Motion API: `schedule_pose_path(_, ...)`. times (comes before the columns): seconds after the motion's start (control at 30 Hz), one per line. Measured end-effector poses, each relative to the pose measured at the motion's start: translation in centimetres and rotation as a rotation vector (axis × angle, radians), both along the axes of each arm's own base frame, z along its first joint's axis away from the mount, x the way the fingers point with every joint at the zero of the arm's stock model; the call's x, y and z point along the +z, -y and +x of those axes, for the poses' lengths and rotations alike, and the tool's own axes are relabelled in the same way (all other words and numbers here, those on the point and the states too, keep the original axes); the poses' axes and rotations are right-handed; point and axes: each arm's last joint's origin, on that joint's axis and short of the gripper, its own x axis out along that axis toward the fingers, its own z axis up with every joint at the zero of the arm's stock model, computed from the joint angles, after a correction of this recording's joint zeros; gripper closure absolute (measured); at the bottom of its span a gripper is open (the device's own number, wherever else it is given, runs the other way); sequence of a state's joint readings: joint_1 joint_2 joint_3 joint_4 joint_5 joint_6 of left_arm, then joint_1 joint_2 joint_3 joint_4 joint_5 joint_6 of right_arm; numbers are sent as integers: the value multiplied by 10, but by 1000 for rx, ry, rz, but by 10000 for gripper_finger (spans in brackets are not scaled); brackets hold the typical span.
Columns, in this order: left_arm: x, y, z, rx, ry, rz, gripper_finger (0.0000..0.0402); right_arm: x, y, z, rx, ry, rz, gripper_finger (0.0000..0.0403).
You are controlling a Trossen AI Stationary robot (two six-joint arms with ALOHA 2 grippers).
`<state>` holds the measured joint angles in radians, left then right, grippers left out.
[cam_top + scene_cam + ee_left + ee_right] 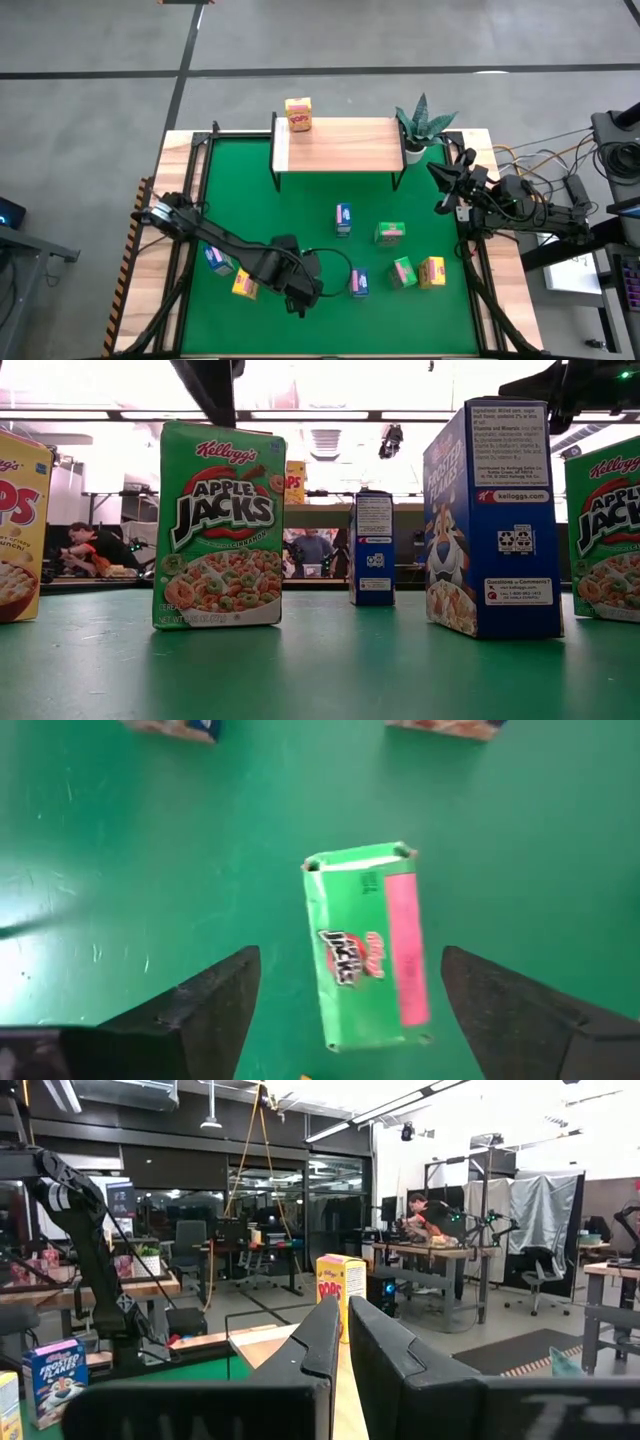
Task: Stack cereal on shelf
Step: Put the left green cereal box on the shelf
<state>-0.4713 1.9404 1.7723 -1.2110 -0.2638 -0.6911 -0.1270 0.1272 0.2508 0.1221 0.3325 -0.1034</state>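
A green cereal box (220, 525) stands upright on the green mat. My left gripper (350, 960) hangs open above it, pointing steeply down, with one finger off to each side and clear of the box. In the high view this gripper (300, 298) hides the box. One yellow cereal box (298, 113) stands on the shelf (340, 145), near its far left corner. More boxes stand on the mat: blue (343, 218), green (390, 233), green (403, 271), yellow (432, 271), blue (359, 282), blue (218, 260), yellow (243, 286). My right gripper (445, 182) waits shut at the table's right edge.
A potted spiky plant (425, 125) stands by the shelf's right end. The blue box (490, 520) is close to the right of the green one, and the yellow box (20, 525) to its left. People sit in the room beyond the table.
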Motion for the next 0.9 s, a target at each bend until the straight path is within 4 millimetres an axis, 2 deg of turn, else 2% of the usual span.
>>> schedule_pose_path(0.13,-14,0,-1,2,-20,9,91,0,0,0,0,-4,-1,385)
schedule_pose_path(0.33,-18,0,0,0,-9,4,92,0,0,0,-3,-8,-10,385)
schedule_pose_path(0.9,-18,0,0,-3,-5,-8,171,0,0,0,-3,-10,-10,385)
